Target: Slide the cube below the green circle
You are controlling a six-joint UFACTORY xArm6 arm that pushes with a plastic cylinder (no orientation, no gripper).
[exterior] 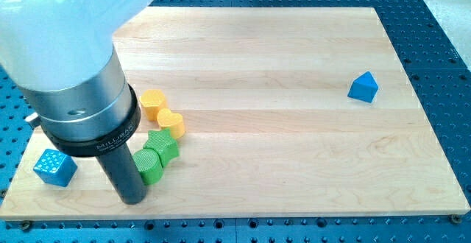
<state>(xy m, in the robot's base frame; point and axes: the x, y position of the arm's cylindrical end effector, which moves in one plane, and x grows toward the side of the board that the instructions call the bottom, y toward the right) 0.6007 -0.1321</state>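
A blue cube [55, 168] lies near the view's bottom left corner of the wooden board [294, 162]. A green circle [148, 165] lies to its right, touching a green star [163, 143] above it. My tip [133, 196] stands just left of and slightly below the green circle, between it and the blue cube, close to or touching the circle. The rod and the arm's body hide part of the board at the left.
A yellow heart [172, 122] and a yellow hexagon [153, 103] lie above the green star in a diagonal cluster. A blue triangular block [363, 87] lies alone at the view's right. The board's bottom edge runs close below my tip.
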